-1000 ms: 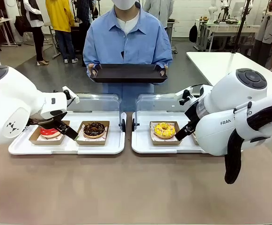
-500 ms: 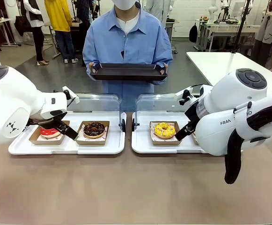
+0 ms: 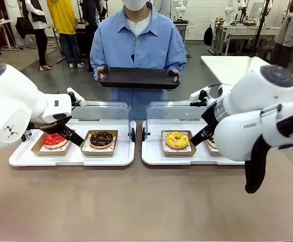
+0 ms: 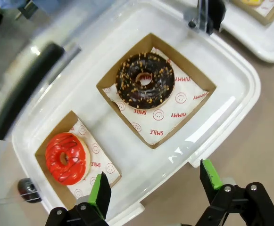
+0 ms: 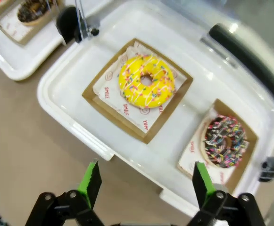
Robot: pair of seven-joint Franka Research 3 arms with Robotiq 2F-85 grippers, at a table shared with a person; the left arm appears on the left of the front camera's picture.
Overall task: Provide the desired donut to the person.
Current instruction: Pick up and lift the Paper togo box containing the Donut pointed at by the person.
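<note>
My left end effector (image 4: 154, 182) hangs wide open, holding nothing, over the near edge of the left white tray (image 4: 231, 89) on the bench (image 3: 136, 201). In that tray I see the red-iced donut (image 4: 66, 157) in its cardboard box and, beside it, the chocolate donut (image 4: 145, 84), also boxed. At centre on the far side, the person (image 3: 138, 45) holds a black tray (image 3: 138, 78) in both hands. The right white tray (image 5: 56, 94) holds the yellow donut (image 5: 146, 81), then the sprinkled dark donut (image 5: 225, 141), each boxed. My right end effector (image 5: 146, 181) is wide open and empty, above that tray's near edge.
</note>
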